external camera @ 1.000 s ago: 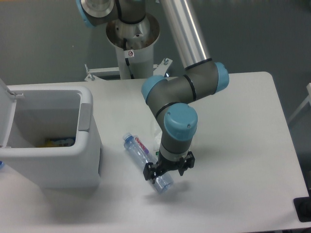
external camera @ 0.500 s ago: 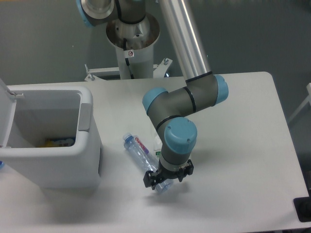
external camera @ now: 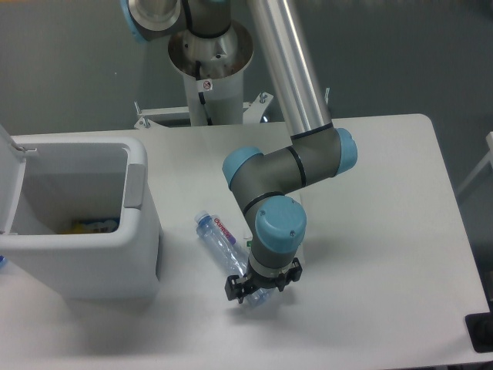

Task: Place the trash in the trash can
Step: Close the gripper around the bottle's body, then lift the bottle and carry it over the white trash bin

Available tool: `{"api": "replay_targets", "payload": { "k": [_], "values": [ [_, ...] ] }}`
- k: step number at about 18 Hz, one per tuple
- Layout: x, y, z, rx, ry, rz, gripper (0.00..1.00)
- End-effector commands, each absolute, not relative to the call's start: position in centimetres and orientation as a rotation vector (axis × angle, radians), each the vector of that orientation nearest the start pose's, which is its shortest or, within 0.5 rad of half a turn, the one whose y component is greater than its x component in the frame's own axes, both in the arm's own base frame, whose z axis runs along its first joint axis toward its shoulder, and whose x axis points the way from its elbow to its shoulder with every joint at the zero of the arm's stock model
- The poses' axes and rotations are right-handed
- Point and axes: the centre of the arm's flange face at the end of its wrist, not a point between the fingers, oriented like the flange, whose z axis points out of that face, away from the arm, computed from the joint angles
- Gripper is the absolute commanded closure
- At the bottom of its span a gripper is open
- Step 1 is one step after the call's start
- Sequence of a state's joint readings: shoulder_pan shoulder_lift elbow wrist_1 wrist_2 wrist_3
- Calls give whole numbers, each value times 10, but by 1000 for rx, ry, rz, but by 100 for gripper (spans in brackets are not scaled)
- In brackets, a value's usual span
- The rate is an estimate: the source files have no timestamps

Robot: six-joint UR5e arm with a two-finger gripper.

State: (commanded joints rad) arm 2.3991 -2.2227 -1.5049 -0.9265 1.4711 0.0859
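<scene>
A crushed clear plastic bottle (external camera: 219, 237) with a red-and-white label lies on the white table, running diagonally from upper left to lower right. My gripper (external camera: 256, 289) is down over its lower end, with the fingers on either side of it; whether they press it does not show. A sliver of the clear-white packet (external camera: 248, 228) peeks out behind the arm's wrist, mostly hidden. The trash can (external camera: 77, 258) is a boxy white bin at the left with its lid (external camera: 6, 146) swung up and open.
Inside the bin, a yellow and blue item (external camera: 91, 226) lies on the bottom. The arm's base column (external camera: 209, 73) stands at the table's back edge. A black object (external camera: 481, 333) sits at the lower right corner.
The gripper has come down and slightly left onto the bottle's lower end. The bottle has not moved.
</scene>
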Motion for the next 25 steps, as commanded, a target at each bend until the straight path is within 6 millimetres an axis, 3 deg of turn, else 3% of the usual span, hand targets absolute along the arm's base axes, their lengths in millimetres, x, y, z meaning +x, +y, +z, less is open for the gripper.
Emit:
{"api": "replay_targets", "payload": {
  "k": [6,15,18,22,25],
  "values": [
    [-410,573,193,-2834,-1095,-98,36],
    [-407,577,204,-2823,-1077,-90,36],
    [-412,581,269,-2742,-1023,-17,36],
    [-441,573,395,-2535,-990,122,36],
    [-440,566,486,-2380,-908,122,40]
  ]
}}
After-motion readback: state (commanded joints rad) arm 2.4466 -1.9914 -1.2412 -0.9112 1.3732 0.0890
